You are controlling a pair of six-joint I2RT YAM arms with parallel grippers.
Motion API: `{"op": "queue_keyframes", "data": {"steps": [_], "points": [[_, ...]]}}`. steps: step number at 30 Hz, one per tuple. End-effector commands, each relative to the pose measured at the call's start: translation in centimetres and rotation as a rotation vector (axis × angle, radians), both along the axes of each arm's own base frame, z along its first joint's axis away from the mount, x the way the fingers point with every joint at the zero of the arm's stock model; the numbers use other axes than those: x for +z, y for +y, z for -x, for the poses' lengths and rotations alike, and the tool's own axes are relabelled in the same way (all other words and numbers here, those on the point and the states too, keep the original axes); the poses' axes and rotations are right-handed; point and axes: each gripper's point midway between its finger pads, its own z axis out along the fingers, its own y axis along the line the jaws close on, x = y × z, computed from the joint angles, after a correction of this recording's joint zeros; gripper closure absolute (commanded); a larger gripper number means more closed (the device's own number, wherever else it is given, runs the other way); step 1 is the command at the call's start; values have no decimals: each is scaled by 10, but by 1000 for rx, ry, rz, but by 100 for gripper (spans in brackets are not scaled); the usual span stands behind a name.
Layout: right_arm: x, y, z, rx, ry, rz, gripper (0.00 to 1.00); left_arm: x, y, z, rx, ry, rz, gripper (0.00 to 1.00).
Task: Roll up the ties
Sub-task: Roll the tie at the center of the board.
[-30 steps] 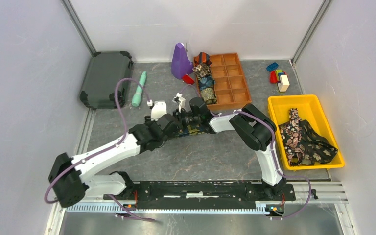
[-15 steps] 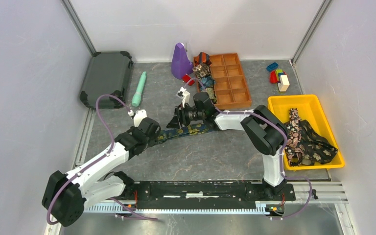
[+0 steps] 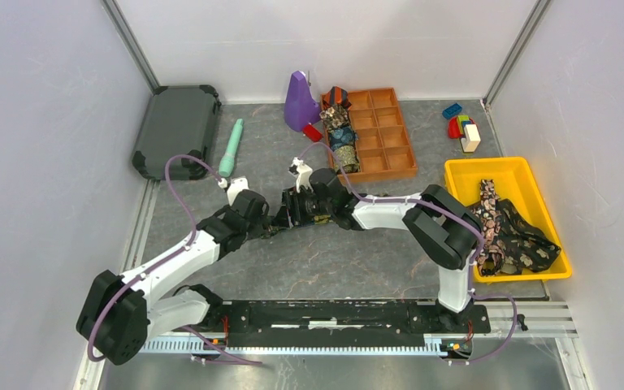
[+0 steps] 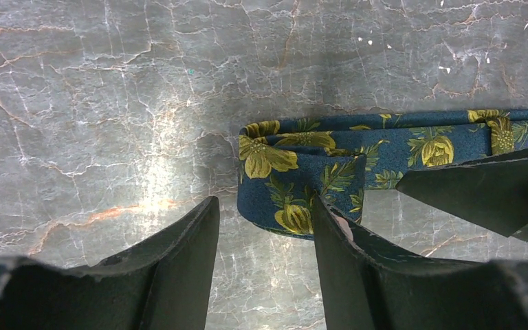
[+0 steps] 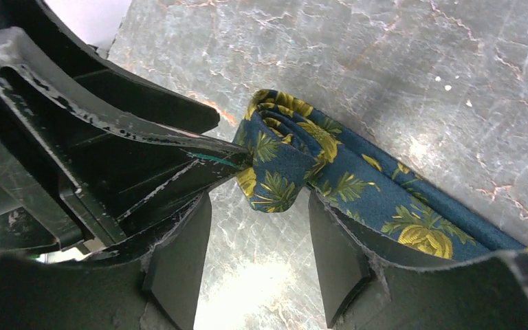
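A navy tie with yellow flowers (image 4: 295,175) lies on the grey marble table, its end curled into a small loose roll and its strip (image 4: 447,141) running off to the right. My left gripper (image 4: 262,206) is open just short of the roll, whose edge touches its right finger (image 4: 357,261). My right gripper (image 5: 258,206) is open too, with bare table between its fingers and the roll (image 5: 282,158) just beyond the tips. In the top view both grippers (image 3: 272,218) (image 3: 292,207) meet at mid-table and cover most of the tie.
An orange compartment tray (image 3: 390,142) at the back holds rolled ties (image 3: 340,134) in its left column. A yellow bin (image 3: 463,175) on the right holds loose dark ties (image 3: 508,231). A purple object (image 3: 299,101), mint-green stick (image 3: 231,146), dark case (image 3: 175,130) and toy blocks (image 3: 461,126) stand along the back.
Half a second ago the left gripper stood farther left with the tie stretched out; now it has come back right and the right gripper has shifted left, so both meet at the rolled end.
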Motion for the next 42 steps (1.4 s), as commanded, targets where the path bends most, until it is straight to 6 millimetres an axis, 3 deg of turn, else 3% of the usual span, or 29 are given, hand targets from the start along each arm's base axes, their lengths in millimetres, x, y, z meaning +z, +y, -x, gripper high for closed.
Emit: {"op": "queue_keyframes", "data": {"steps": [1,11,21,31,42], "points": [[1,4,-17,-88,3,14,41,1,-3,-10,-34,-29,-3,41],[-11,19,-24,-80,19,33,48,4,-5,-13,-35,-37,17,41],[-22,23,-30,-58,9,57,65,12,-10,-14,-46,-43,49,38],[-31,16,-46,-40,-4,64,68,15,3,-15,-33,-58,76,29],[-45,10,-58,-24,22,38,68,12,-9,-33,-109,-125,210,22]]}}
